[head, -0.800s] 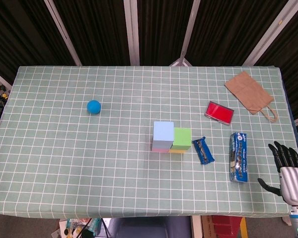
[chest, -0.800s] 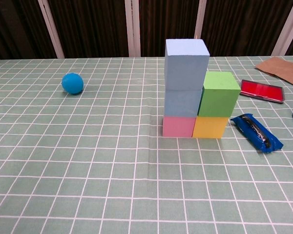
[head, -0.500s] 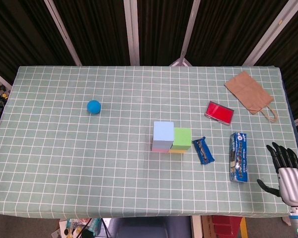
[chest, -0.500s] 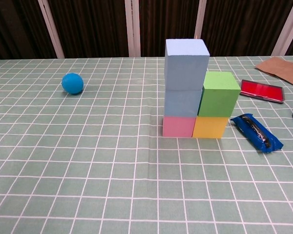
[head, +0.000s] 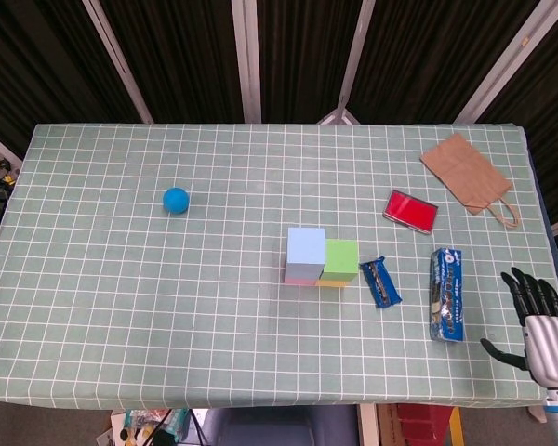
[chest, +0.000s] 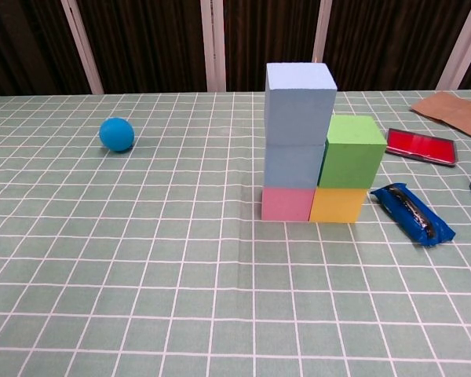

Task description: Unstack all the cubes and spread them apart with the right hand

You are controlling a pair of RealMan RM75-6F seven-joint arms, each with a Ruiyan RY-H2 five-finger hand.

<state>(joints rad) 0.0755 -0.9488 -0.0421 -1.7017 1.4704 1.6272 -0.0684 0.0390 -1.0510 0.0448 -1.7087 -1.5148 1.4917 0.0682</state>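
Near the table's middle stand two touching stacks. The left stack has a pale blue cube point(chest: 300, 90) on a second blue cube point(chest: 293, 164) on a pink cube point(chest: 287, 204). The right stack is a green cube point(chest: 352, 150) on a yellow cube point(chest: 337, 205). From the head view I see the top blue cube point(head: 306, 247) and the green cube point(head: 341, 255). My right hand point(head: 539, 318) hovers at the table's right front corner, far from the cubes, its fingers spread and holding nothing. The chest view does not show it. The left hand is out of both views.
A blue ball point(head: 175, 199) lies at the left. Right of the cubes are a dark blue snack packet point(head: 380, 282), a blue box point(head: 446, 293), a red flat case point(head: 410, 210) and a brown paper bag point(head: 468, 173).
My right hand has slid slightly back toward the table's front edge. The cubes have not moved.
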